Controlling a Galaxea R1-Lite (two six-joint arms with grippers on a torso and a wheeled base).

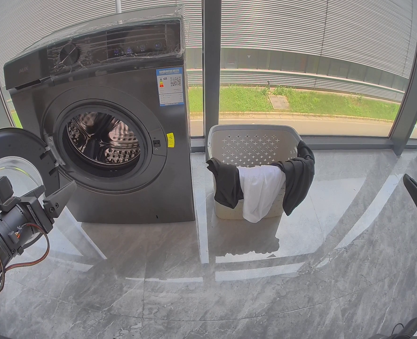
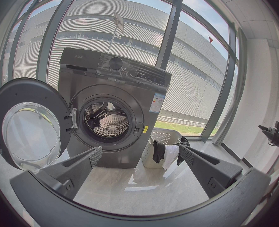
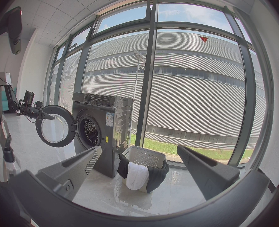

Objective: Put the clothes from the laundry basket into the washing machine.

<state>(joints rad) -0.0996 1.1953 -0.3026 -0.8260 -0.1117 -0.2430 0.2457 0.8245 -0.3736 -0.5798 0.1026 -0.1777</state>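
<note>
Black and white clothes (image 1: pixel 260 189) drape over the laundry basket's (image 1: pixel 253 148) front rim, just beside the washing machine (image 1: pixel 123 142), whose door hangs open. The left gripper (image 2: pixel 139 151) and right gripper (image 3: pixel 138 150) are both spread wide.

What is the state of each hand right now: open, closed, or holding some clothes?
Left hand: open, holding nothing.
Right hand: open, holding nothing.

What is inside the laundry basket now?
A white cloth and dark clothes hang over the front rim of the laundry basket. Its bottom is hidden by the front wall and these clothes, so anything deeper cannot be seen.
</note>
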